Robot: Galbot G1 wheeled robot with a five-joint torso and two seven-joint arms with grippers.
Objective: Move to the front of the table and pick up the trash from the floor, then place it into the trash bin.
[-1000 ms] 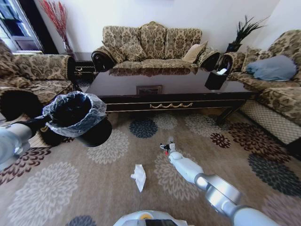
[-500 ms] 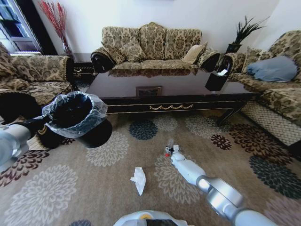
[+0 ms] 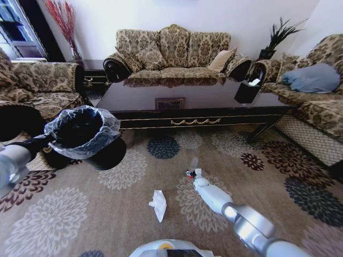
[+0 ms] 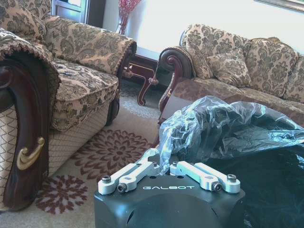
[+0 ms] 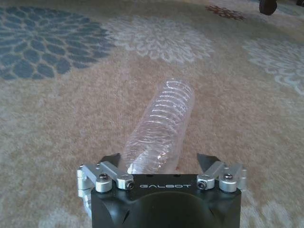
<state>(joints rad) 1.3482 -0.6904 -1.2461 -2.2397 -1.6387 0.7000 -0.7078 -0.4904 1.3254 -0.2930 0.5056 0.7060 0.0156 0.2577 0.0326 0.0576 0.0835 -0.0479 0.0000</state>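
Note:
A clear plastic bottle (image 3: 192, 164) (image 5: 161, 118), part of the trash, lies on the carpet in front of the table (image 3: 214, 94). My right gripper (image 3: 192, 174) (image 5: 159, 159) is low over it and open, one finger on each side of the bottle's near end. A crumpled white tissue (image 3: 158, 203) lies on the carpet left of that arm. My left gripper (image 4: 168, 167) is shut on the rim of the black trash bin (image 3: 83, 130) (image 4: 266, 166), which hangs tilted above the floor at the left with its clear bag (image 4: 213, 128) bunched at the fingers.
Patterned sofas (image 3: 171, 51) stand behind the table and on both sides. A black box with white paper (image 3: 246, 90) sits on the table's right end. The flowered carpet (image 3: 123, 176) between me and the table is open floor.
My right gripper has shifted slightly right and towards me at the bottle. The left arm still holds the bin in about the same place.

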